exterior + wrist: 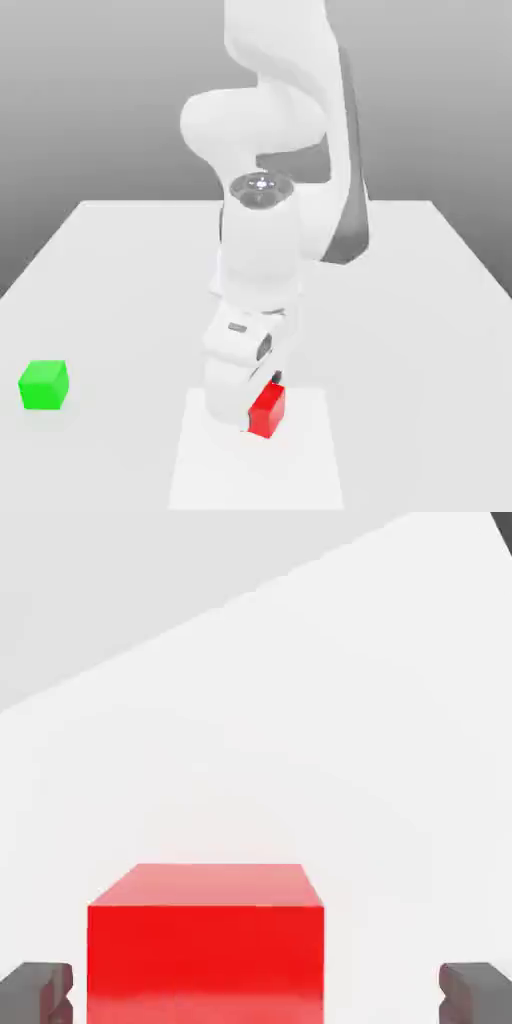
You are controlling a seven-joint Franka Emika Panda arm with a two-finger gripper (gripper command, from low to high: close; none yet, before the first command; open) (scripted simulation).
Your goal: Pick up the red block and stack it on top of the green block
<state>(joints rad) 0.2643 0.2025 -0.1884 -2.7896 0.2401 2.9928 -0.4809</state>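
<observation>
The gripper (256, 992) straddled the red block (205, 942), jaws apart (untouched); the green block (43, 385) sat well left.

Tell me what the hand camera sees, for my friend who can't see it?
A red block sits on the white table, right between the open gripper's two dark fingertips, one on each side with gaps.

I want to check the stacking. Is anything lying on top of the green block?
Nothing lies on the green block; its top face is bare. The red block sits apart on the table, between the open gripper fingers. Its underside is hidden.
</observation>
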